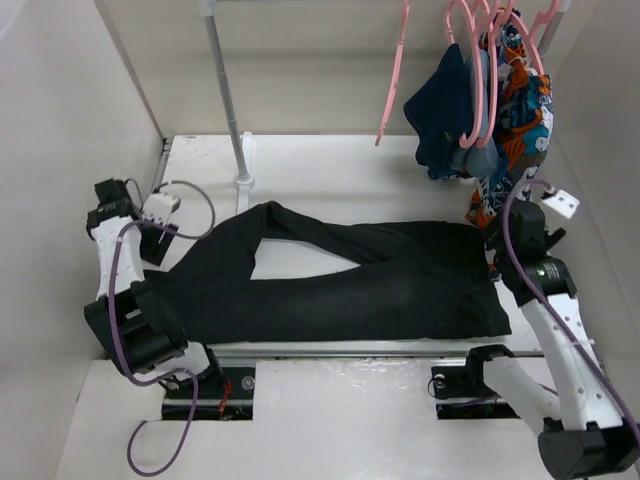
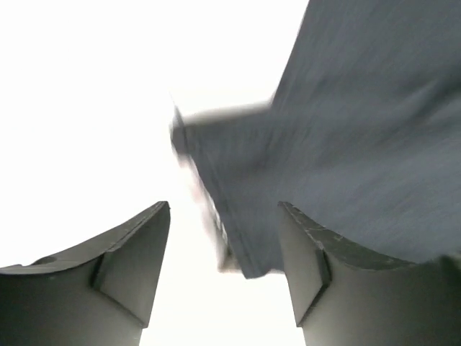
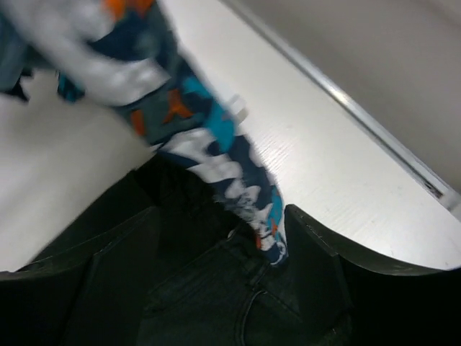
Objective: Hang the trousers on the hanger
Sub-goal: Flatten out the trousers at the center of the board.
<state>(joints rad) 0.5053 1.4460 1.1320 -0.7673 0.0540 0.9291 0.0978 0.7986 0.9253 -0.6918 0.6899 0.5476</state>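
Blk trousers (image 1: 400, 280) flat on tbl (image 1: 330, 170)

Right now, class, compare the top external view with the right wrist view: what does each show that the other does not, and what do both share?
Only the top view: the whole trousers spread flat, the empty pink hanger hanging, and the navy garment. Only the right wrist view: the open right gripper close above the trousers' seam stitching. Both: the black trousers, the patterned garment and the white table.
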